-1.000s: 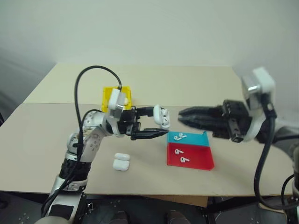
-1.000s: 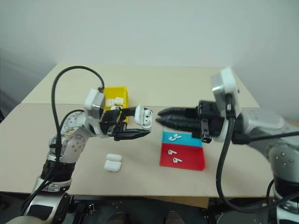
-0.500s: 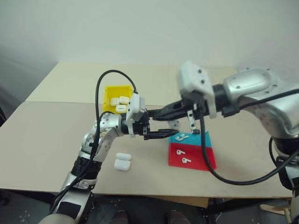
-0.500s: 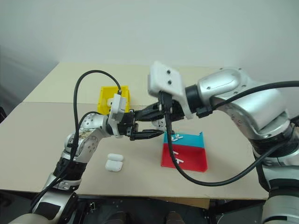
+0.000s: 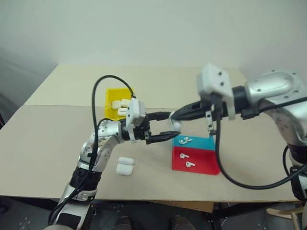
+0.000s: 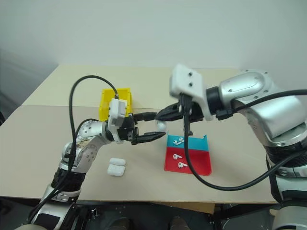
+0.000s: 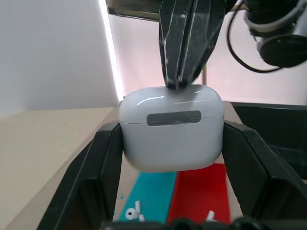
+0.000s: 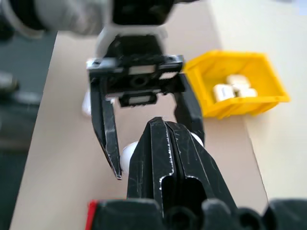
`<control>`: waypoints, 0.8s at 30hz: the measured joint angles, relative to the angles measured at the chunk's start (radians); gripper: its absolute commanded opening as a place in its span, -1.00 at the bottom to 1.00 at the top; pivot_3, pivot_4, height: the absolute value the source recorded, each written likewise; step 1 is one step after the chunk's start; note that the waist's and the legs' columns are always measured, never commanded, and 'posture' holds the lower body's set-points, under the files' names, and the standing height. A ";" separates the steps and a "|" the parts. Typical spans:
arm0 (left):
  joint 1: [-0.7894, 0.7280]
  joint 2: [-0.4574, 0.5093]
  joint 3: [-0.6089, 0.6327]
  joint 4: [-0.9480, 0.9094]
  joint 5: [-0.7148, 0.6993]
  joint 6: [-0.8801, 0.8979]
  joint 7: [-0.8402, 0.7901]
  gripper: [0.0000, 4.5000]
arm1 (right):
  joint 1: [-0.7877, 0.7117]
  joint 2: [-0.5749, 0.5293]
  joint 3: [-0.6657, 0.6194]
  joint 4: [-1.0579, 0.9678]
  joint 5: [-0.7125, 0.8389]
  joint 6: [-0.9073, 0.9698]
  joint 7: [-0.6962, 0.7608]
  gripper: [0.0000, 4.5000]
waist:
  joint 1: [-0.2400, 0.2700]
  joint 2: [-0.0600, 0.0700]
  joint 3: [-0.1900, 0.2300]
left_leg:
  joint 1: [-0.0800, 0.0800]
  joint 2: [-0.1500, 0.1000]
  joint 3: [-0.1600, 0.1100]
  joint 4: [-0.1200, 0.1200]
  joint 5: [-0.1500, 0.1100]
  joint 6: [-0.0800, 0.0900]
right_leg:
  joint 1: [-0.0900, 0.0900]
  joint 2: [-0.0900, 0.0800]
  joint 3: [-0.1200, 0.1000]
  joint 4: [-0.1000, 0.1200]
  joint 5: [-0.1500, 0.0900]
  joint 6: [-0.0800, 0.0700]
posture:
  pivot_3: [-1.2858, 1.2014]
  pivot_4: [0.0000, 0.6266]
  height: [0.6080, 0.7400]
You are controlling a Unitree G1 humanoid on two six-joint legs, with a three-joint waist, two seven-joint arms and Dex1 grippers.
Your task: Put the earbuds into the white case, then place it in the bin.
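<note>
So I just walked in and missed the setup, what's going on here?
The left gripper holds a white case, lid shut, above the table. The right gripper, fingers shut, presses its tips on the case's top. Cases already lie in the yellow bin, and one more sits on the table. Loose earbuds lie in the teal tray and the red tray. The held case is not yet in the bin.

The right gripper (image 7: pixel 184 81) pressed on the white case (image 7: pixel 171 127), blocking the way above; table (image 5: pixel 57 139) on left lay open.
</note>
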 measured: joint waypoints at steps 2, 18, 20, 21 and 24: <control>-0.002 -0.016 0.020 -0.016 0.059 -0.008 0.119 0.25 | 0.031 0.054 -0.109 -0.003 0.059 0.059 -0.090 -1.00 | 0.001 0.000 0.000 | 0.000 0.000 0.000 0.000 0.000 0.000 | 0.000 0.000 0.000 0.000 0.000 0.000 | 0.03 -0.52 1.00; -0.314 -0.130 0.139 0.485 0.495 0.289 1.041 0.25 | 0.271 0.320 -0.238 -0.248 0.099 0.191 -0.644 -1.00 | 0.000 -0.001 0.000 | -0.001 -0.002 -0.001 -0.001 0.000 0.000 | 0.000 -0.001 0.000 -0.001 0.001 0.001 | 0.03 -0.52 1.00; -0.328 -0.139 0.141 0.563 0.502 0.274 1.071 0.25 | 0.275 0.320 -0.232 -0.253 0.109 0.202 -0.653 -1.00 | 0.001 -0.001 0.000 | -0.002 -0.002 -0.001 -0.001 0.000 0.000 | -0.001 -0.001 -0.001 -0.002 0.001 0.001 | 0.03 -0.52 1.00; -0.334 -0.144 0.141 0.593 0.502 0.271 1.078 0.25 | 0.277 0.319 -0.229 -0.254 0.114 0.208 -0.658 -1.00 | 0.001 -0.001 0.000 | -0.002 -0.002 -0.001 -0.001 0.000 0.000 | -0.001 -0.001 -0.001 -0.002 0.001 0.001 | 0.03 -0.52 1.00; -0.378 -0.155 0.162 0.712 0.477 0.270 1.060 0.85 | 0.281 0.300 -0.211 -0.270 0.122 0.252 -0.674 -1.00 | 0.001 -0.001 0.000 | -0.003 -0.002 -0.001 -0.001 0.000 0.000 | -0.001 -0.001 -0.001 -0.003 0.001 0.001 | 0.03 -0.52 1.00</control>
